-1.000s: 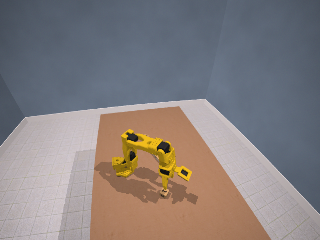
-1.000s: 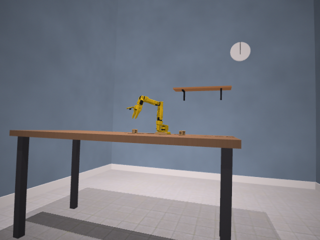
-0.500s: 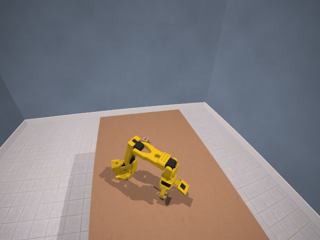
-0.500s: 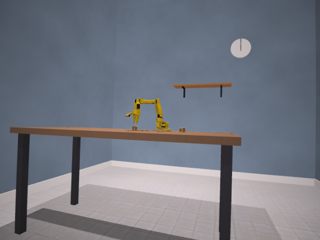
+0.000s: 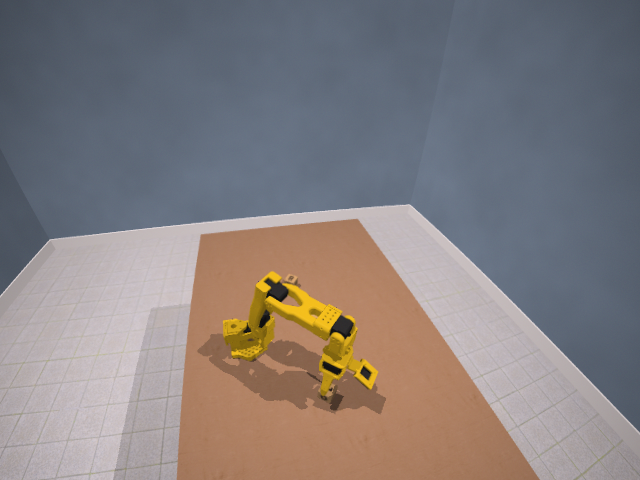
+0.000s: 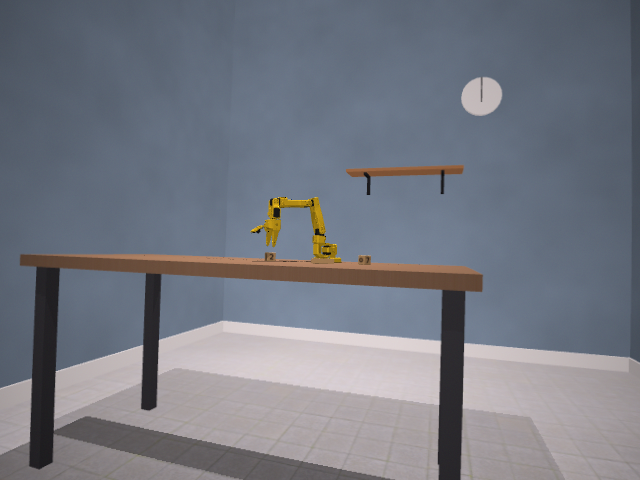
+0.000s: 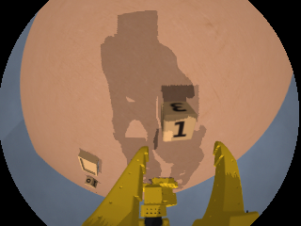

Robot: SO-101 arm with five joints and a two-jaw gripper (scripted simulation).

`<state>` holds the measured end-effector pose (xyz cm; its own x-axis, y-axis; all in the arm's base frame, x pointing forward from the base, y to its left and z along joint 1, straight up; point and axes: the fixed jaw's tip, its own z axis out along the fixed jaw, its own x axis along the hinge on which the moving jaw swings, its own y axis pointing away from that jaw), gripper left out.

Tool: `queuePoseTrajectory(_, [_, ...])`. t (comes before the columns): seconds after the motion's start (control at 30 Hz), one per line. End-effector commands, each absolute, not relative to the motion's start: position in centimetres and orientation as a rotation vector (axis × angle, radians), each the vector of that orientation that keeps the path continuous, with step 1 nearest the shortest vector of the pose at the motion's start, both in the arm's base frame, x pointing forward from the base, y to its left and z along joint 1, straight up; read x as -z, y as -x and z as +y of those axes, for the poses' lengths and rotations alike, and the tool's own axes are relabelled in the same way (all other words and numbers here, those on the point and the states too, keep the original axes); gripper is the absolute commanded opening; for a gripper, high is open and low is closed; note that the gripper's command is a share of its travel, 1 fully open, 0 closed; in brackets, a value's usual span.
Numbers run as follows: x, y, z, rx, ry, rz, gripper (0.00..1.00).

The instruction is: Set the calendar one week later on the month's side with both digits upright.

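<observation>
A wooden digit cube point(image 7: 177, 120) point(image 6: 269, 256) stands alone on the brown table, in the arm's shadow. In the wrist view it shows a 1 on top and a 3 on the side. In the exterior view it shows a 2. My gripper point(image 7: 181, 151) point(image 6: 272, 240) point(image 5: 327, 391) hangs open a little above the cube, with nothing between the fingers. It hides most of the cube in the top view. The small calendar tray point(image 6: 364, 259) point(image 5: 291, 279) sits off to one side of the arm, nearer than the other digit cube. That cube's digits are too small to read surely.
The yellow arm's base point(image 5: 247, 341) point(image 6: 325, 253) stands near the table's left edge in the top view. The table's edges run well clear of the cube. A wall shelf point(image 6: 405, 171) and a clock point(image 6: 481, 96) are on the wall behind.
</observation>
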<state>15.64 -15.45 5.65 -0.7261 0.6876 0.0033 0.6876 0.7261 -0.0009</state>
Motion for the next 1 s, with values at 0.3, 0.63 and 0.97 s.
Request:
queuePoseTrajectory(0.3, [-6.48, -15.83, -16.31, -0.035, 1.228, -2.943, 0.35])
queuePoseTrajectory(0.63, [-6.48, -15.83, -16.31, -0.035, 1.228, -2.943, 0.35])
queuePoseTrajectory(0.97, [-6.24, -15.85, -16.34, -0.035, 1.228, -2.943, 0.35])
